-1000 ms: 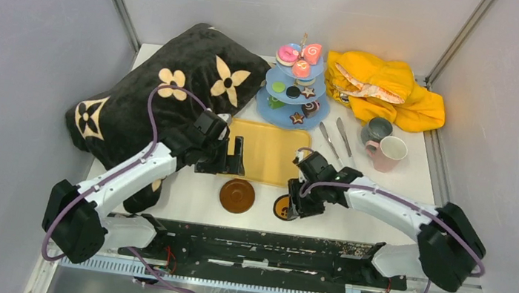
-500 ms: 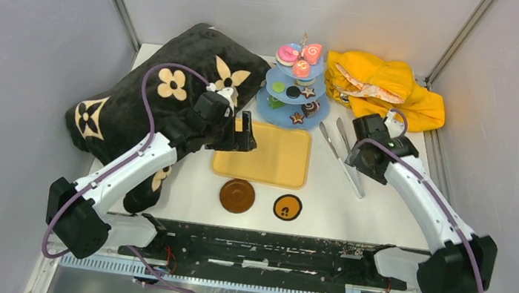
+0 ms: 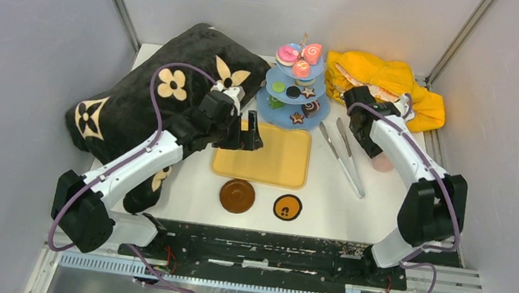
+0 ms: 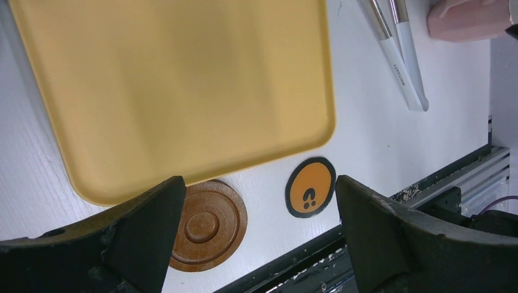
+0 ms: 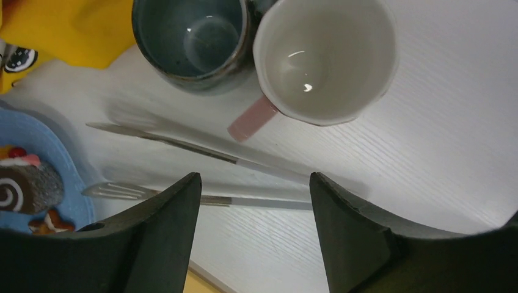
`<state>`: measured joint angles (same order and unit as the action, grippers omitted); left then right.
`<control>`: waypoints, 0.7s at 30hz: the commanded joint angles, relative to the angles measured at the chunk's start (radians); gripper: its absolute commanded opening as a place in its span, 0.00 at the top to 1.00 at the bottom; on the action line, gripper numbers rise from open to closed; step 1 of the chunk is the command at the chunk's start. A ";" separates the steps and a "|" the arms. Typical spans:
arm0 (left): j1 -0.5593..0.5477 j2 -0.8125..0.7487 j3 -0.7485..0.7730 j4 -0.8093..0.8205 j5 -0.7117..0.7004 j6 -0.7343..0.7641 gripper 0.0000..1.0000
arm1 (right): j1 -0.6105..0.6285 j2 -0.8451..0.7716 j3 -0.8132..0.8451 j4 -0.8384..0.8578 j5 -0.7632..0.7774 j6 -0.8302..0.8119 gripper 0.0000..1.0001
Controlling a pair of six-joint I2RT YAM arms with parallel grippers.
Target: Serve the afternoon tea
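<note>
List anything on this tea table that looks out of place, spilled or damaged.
A large black cushion sprawls over the left side of the table, and a crumpled yellow cloth fills the back right corner; neither suits a tea setting. The pink cup and grey mug stand upright and empty; nothing is spilled.

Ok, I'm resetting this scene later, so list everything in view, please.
Pillow: one, black with cream flowers, back left.
Stand: one, light blue, three tiers, back centre.
Sweets: several, mixed colours, on stand.
Cloth: one, yellow, back right.
Mug: one, grey, right side, beside cup.
Cup: one, pink, right side.
Knife and fork: one each, metal, right of tray.
Tray: one, yellow, centre.
Brown coaster: one, near edge.
Orange coaster: one, black rim, near edge.
Left gripper: black, open, over tray.
Right gripper: black, open, over cup and mug.
</note>
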<state>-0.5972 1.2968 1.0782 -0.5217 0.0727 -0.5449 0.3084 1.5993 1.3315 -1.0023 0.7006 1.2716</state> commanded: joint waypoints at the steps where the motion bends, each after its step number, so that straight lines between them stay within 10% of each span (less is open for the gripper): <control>1: -0.004 -0.019 -0.024 0.071 0.037 0.020 0.01 | -0.038 0.104 0.110 -0.005 0.018 0.119 0.29; 21: -0.004 0.002 -0.026 0.086 0.067 0.026 0.01 | -0.165 0.094 -0.106 -0.049 -0.004 0.279 0.34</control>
<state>-0.5980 1.2972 1.0401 -0.4896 0.1112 -0.5446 0.1719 1.7920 1.3075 -1.0107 0.6456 1.4994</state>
